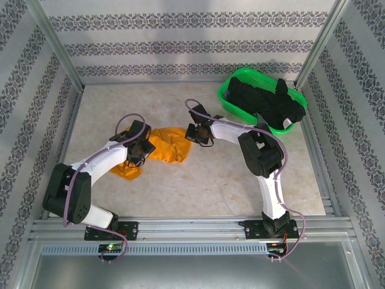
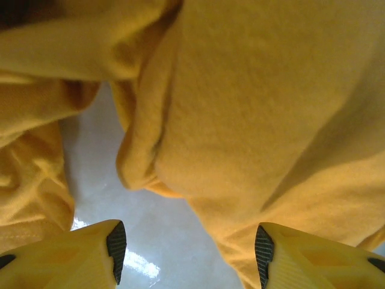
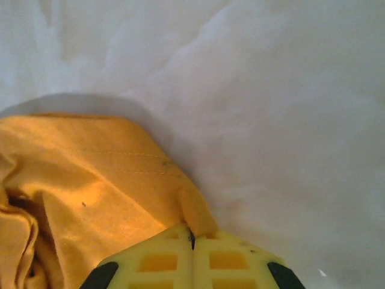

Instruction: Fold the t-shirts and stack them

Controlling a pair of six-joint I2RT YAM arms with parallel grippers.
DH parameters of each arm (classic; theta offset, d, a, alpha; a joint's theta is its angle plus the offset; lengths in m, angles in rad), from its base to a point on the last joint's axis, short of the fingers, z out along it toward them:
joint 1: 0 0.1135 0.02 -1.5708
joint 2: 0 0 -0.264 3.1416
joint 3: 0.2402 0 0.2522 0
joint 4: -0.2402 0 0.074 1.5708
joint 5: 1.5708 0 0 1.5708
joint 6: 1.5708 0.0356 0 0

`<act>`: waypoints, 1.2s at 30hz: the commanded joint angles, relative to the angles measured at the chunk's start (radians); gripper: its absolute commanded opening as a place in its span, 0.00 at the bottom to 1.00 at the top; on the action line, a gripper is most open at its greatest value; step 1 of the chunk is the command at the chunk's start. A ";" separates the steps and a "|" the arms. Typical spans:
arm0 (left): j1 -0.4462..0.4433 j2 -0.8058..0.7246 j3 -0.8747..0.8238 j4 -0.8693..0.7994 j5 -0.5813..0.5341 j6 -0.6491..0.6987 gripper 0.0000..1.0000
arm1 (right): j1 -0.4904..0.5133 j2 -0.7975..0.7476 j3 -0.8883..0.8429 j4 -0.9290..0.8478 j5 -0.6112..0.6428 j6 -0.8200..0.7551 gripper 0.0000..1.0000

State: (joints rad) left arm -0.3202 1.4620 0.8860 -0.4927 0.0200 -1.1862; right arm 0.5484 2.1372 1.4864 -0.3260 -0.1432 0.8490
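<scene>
Your left arm (image 1: 102, 158) covers part of the mustard shirt (image 1: 171, 144) left of centre, black shirts (image 1: 264, 102) upper right, too heaped to count

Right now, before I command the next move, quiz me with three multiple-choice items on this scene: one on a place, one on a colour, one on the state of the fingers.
1. Where are the black shirts?
A) in the green basket
B) spread out by the left arm
C) hanging from the right arm

2. What colour is the shirt on the table?
A) black
B) green
C) orange

3. How are the right arm's fingers?
A) wide open above bare table
B) shut on the shirt's edge
C) shut on the basket's rim

Answers:
1 A, the dark heap sits inside the basket at the far right.
2 C, it lies crumpled at mid-table, plainly orange.
3 B, the right wrist view shows them closed with a tab of orange cloth pinched between them.
</scene>
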 commanded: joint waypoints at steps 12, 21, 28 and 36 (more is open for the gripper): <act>0.015 0.050 0.074 0.179 0.169 0.012 0.72 | -0.310 -0.018 0.181 -0.113 0.113 -0.176 0.00; 0.012 0.196 0.252 0.109 0.152 -0.026 0.73 | -0.324 -0.090 0.157 -0.193 0.127 -0.200 0.00; 0.010 0.348 0.442 0.021 0.163 0.046 0.72 | -0.310 -0.181 0.070 -0.191 0.124 -0.215 0.00; 0.003 0.438 0.536 -0.040 0.181 0.060 0.58 | -0.283 -0.204 0.055 -0.198 0.119 -0.215 0.00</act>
State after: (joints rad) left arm -0.3130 1.8748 1.3716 -0.4717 0.1883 -1.1530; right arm 0.2504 1.9598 1.5570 -0.4984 -0.0410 0.6498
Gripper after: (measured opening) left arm 0.606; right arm 0.066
